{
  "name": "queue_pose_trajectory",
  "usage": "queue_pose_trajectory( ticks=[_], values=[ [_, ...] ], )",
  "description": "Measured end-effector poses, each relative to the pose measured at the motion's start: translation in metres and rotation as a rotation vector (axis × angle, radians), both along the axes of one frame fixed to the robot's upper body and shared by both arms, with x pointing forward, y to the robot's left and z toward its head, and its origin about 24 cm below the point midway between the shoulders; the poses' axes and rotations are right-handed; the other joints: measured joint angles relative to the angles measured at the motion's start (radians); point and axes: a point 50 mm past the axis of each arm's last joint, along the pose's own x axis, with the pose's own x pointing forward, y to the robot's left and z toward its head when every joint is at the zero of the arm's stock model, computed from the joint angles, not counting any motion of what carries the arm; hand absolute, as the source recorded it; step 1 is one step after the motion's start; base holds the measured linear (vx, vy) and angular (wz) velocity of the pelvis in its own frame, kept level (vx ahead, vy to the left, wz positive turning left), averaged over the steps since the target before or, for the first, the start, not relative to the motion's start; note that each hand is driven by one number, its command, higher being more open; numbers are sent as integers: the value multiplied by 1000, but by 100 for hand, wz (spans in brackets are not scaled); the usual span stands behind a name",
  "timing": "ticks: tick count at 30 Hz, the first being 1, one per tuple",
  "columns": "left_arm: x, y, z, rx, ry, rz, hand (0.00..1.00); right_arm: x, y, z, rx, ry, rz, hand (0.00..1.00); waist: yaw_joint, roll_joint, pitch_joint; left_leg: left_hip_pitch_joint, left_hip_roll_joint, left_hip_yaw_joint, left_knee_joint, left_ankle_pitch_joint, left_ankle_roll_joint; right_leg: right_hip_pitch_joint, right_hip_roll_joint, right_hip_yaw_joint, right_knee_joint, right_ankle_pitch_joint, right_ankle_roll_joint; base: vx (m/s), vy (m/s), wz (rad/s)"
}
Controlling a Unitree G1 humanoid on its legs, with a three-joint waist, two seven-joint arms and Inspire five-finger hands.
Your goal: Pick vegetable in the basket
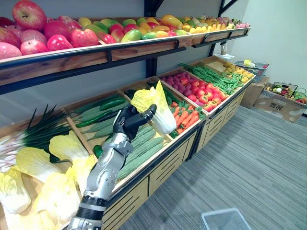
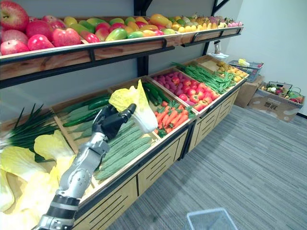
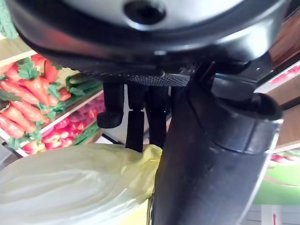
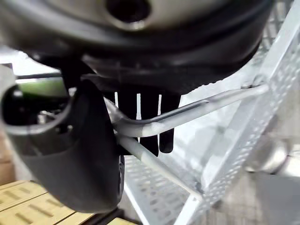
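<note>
A pale yellow-green Chinese cabbage (image 1: pixel 156 108) hangs in the air above the cucumber crate (image 1: pixel 139 148), with my left hand (image 1: pixel 128 122) shut on its side by the yellow leaves. In the left wrist view the cabbage (image 3: pixel 70 187) lies under the fingers (image 3: pixel 136 131), and the thumb presses beside it. My right hand (image 4: pixel 70 150) is curled round the handles (image 4: pixel 187 112) of a grey plastic basket (image 4: pixel 159 187). A corner of that basket (image 1: pixel 225 219) shows low over the floor, to the right of the stand.
The wooden stand holds more cabbages (image 1: pixel 57 187), scallions (image 1: pixel 38 132), cucumbers, carrots (image 1: pixel 187 117) and green beans (image 1: pixel 211 76). An upper shelf (image 1: pixel 96 52) of apples and mangoes overhangs the crates. Cardboard boxes with baskets (image 1: pixel 280 98) stand far right on the grey floor.
</note>
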Motion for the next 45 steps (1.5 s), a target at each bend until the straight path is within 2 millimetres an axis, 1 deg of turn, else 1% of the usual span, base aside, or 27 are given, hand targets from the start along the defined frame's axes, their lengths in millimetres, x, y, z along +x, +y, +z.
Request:
queue_pose_trajectory(
  ticks=[1,2,3,4,6,7,9,10,11,12,13,14,16,19,23,24,26,29,30,33,36,37,39,41,42,45],
  values=[
    [0,0,0,-3,0,-1,0,6,-5,5,-18,-23,8,0,0,-1,0,2,-3,0,-3,1,1,0,-2,0,0,0,0,-1,44,-1],
    [0,0,0,-5,1,-2,0,14,-13,14,-52,-58,20,0,1,-3,-1,2,-6,0,-5,1,1,0,-4,0,0,0,1,-7,46,1],
    [0,0,0,-12,2,-3,0,23,-24,27,-108,-97,41,0,2,-4,-1,3,-11,0,-7,1,2,0,-8,0,-1,0,1,-8,45,0],
    [0,0,0,-12,1,-2,0,28,-29,35,-139,-116,52,0,2,-4,-1,3,-13,0,-9,2,3,0,-9,0,-1,1,2,-10,37,0],
    [0,0,0,-12,2,0,0,45,-52,68,-264,-202,82,0,1,-4,-1,7,-20,3,-16,4,6,-1,-8,5,-1,3,6,-12,31,-4],
    [0,1,0,-12,2,0,0,49,-57,77,-296,-226,87,0,1,-4,-1,9,-21,5,-17,4,6,-1,-8,7,-1,4,8,-16,31,-10],
    [0,2,0,-13,2,9,0,67,-71,113,-414,-322,113,0,2,-5,-1,20,-22,24,-19,4,6,-1,-5,25,0,6,10,-18,26,-20],
    [0,3,1,-14,1,10,0,71,-74,121,-438,-345,118,0,0,-5,-1,21,-23,27,-19,4,6,-1,-5,28,0,6,11,-21,19,-17],
    [0,3,1,-15,0,11,0,77,-77,136,-484,-384,133,0,-3,-5,-1,22,-23,30,-19,4,6,-1,-4,31,1,7,11,-23,16,-8],
    [0,3,1,-16,-1,11,0,79,-78,142,-504,-397,143,0,-4,-6,-1,23,-23,32,-19,4,6,-2,-3,32,1,7,11,-26,19,-11],
    [0,4,1,-17,-1,15,0,85,-81,156,-548,-426,167,0,-4,-7,-2,26,-23,39,-19,4,6,-3,0,40,2,7,12,-18,15,-13],
    [0,4,2,-18,-1,20,0,88,-81,160,-562,-439,176,0,-4,-7,-2,28,-23,45,-19,4,6,-4,2,45,3,7,12,-15,13,-22],
    [0,8,3,-21,-6,36,0,100,-80,178,-602,-502,219,0,-4,-5,-3,33,-21,59,-19,3,5,-9,8,58,6,9,14,-12,6,-19],
    [0,8,8,-18,-24,33,0,105,-80,191,-627,-531,278,0,-4,-4,-3,33,-24,68,-19,3,5,-16,9,67,9,11,16,-8,18,-11],
    [0,10,20,2,-77,31,0,118,-78,212,-668,-553,398,0,-6,2,-9,37,-29,84,-21,3,5,-23,8,84,10,15,21,-8,28,-11],
    [1,11,26,12,-98,34,0,124,-75,221,-688,-561,453,0,-8,7,-12,37,-31,85,-21,3,5,-23,7,86,10,16,24,-14,39,-4],
    [2,12,32,20,-122,35,0,131,-72,230,-704,-573,510,0,-8,9,-15,37,-32,86,-21,3,5,-24,6,88,10,18,26,-16,27,-4],
    [3,10,45,28,-171,24,0,149,-64,246,-712,-607,613,0,-8,14,-25,36,-36,90,-19,3,5,-25,6,92,6,25,27,-18,30,-4],
    [3,9,50,29,-192,20,0,156,-59,252,-693,-640,642,0,-8,15,-26,34,-37,91,-17,3,5,-26,6,95,3,28,27,-21,26,-4],
    [5,6,57,26,-217,7,0,169,-47,264,-654,-709,723,0,-8,24,-32,32,-38,94,-17,3,6,-27,6,99,-3,33,28,-14,24,-4],
    [5,4,60,18,-224,-5,0,179,-35,271,-628,-751,792,0,-9,26,-33,31,-38,96,-16,4,6,-28,6,101,-8,38,28,1,8,-1],
    [5,3,60,21,-222,-11,0,184,-29,275,-622,-760,842,0,-10,27,-36,28,-38,98,-16,4,7,-28,5,103,-14,43,29,4,21,-4],
    [5,-2,58,30,-216,-29,0,190,-21,277,-601,-763,894,0,-10,26,-45,21,-38,99,-16,4,7,-29,4,105,-30,54,29,11,31,-3],
    [5,-7,56,40,-211,-49,0,196,-12,277,-583,-762,953,0,-10,24,-47,20,-38,100,-16,5,8,-29,3,106,-34,57,30,16,32,-1],
    [5,-12,54,54,-206,-69,0,199,-7,277,-565,-753,995,0,-10,24,-48,21,-39,100,-16,5,8,-28,2,105,-34,58,31,0,0,0],
    [4,-19,53,116,-214,-81,0,204,2,275,-533,-747,1049,0,-10,23,-48,21,-42,100,-17,6,9,-28,0,106,-35,61,33,4,34,0]
  ],
)
